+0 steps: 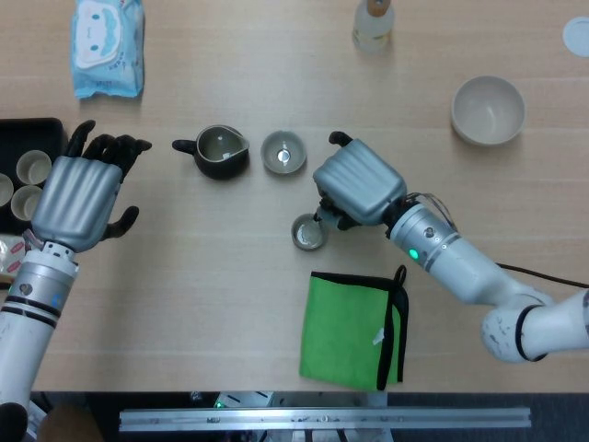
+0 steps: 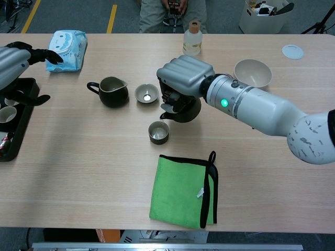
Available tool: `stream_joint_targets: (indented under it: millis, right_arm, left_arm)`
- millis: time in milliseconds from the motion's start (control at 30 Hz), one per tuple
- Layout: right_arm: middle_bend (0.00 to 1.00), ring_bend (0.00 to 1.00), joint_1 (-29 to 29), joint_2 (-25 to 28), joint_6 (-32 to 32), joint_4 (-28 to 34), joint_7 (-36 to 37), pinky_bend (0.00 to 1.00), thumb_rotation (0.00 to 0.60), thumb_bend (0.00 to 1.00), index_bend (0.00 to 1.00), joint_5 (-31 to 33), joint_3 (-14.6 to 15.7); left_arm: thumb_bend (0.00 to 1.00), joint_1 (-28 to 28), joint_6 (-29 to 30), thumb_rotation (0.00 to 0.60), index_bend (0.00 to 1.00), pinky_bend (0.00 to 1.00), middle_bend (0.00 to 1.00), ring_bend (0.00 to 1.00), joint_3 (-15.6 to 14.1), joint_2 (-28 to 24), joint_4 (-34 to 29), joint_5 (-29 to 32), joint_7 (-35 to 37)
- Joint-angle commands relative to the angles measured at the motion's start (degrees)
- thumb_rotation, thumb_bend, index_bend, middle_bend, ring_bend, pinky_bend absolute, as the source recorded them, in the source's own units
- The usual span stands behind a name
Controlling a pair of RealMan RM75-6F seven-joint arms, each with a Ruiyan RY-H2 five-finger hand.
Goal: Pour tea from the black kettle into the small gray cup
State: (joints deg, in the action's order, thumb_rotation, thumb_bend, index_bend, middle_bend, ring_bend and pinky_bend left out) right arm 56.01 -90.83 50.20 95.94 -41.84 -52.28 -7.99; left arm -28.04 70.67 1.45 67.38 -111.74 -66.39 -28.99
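Observation:
My right hand [image 1: 357, 182] [image 2: 183, 78] grips the black kettle [image 2: 184, 112] from above and holds it off the table. The hand hides most of the kettle in the head view; only its dark spout side [image 1: 324, 217] shows. The spout points left and down, just over the right rim of the small gray cup [image 1: 308, 232] [image 2: 158, 132], which stands upright on the table. My left hand [image 1: 81, 189] [image 2: 11, 61] hovers open and empty at the far left, well away from both.
A black pitcher [image 1: 221, 152] [image 2: 111, 91] and a second gray cup [image 1: 282, 152] [image 2: 146, 93] stand left of the kettle. A green cloth [image 1: 354, 330] lies in front. Behind are a white bowl [image 1: 488, 109], a bottle [image 1: 373, 23] and a wipes pack [image 1: 108, 46]. A black tray [image 2: 21, 104] holds cups at left.

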Motion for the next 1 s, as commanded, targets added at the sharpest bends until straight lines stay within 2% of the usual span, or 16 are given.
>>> stream_joint_targets:
  millis: [33, 367, 1000]
  right_arm:
    - [0.97, 0.95, 0.9, 0.0, 0.3, 0.3, -1.1, 0.23, 0.496, 0.35, 1.00, 0.9, 0.1]
    - [0.97, 0.95, 3.4, -0.3, 1.1, 1.0, -4.7, 0.23, 0.499, 0.35, 1.00, 3.8, 1.5]
    - [0.97, 0.95, 5.1, 0.9, 2.9, 2.2, -5.3, 0.23, 0.500, 0.35, 1.00, 5.0, 2.9]
  left_arm:
    - [0.28, 0.1, -0.1, 0.600, 0.17, 0.09, 0.21, 0.19, 0.0, 0.0, 0.1, 0.0, 0.0]
    - [0.28, 0.5, -0.3, 0.600, 0.17, 0.09, 0.21, 0.19, 0.4, 0.3, 0.4, -0.3, 0.2]
    - [0.28, 0.7, -0.9, 0.600, 0.17, 0.09, 0.21, 0.19, 0.9, 1.0, 0.7, -0.4, -0.4]
